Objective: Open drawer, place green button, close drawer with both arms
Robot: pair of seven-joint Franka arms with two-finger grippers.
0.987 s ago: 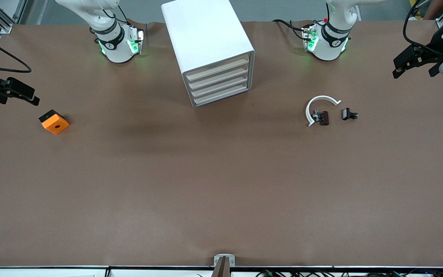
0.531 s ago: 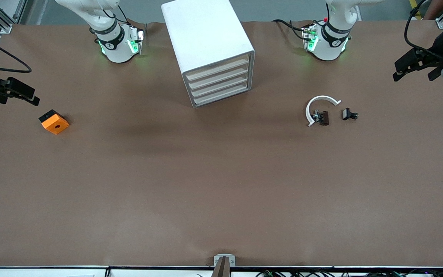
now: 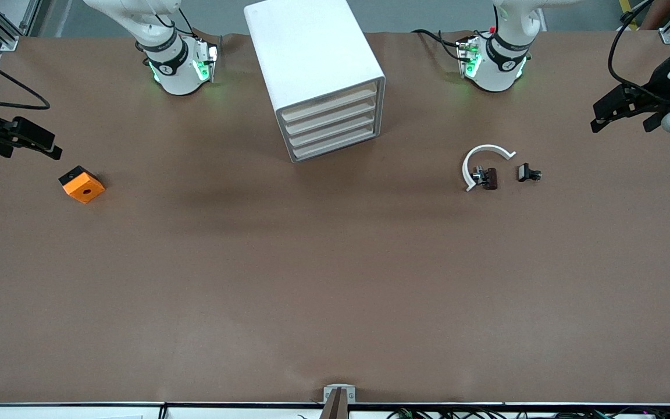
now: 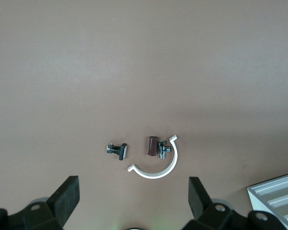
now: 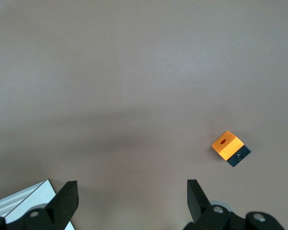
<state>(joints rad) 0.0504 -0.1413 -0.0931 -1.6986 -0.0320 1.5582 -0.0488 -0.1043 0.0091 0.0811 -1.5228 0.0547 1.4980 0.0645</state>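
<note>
The white cabinet (image 3: 312, 64) stands between the arm bases, and all four cream drawer fronts (image 3: 331, 124) are shut. The button (image 3: 528, 173) lies on the table toward the left arm's end as a tiny dark piece; its green cap does not show. It also shows in the left wrist view (image 4: 117, 150). My left gripper (image 3: 626, 116) is open and empty, up over the table's end, apart from the button; its jaws show wide in the left wrist view (image 4: 133, 191). My right gripper (image 3: 24, 145) is open and empty over the other end (image 5: 130, 189).
A black-brown clip with a white curved strip (image 3: 484, 170) lies beside the button, toward the cabinet (image 4: 156, 153). An orange square block (image 3: 81, 184) lies near the right gripper (image 5: 228, 146). A cabinet corner shows in both wrist views (image 4: 278, 191) (image 5: 24, 199).
My left gripper has shifted slightly over its end of the table. The right gripper, the drawers, the button and the other pieces have not moved.
</note>
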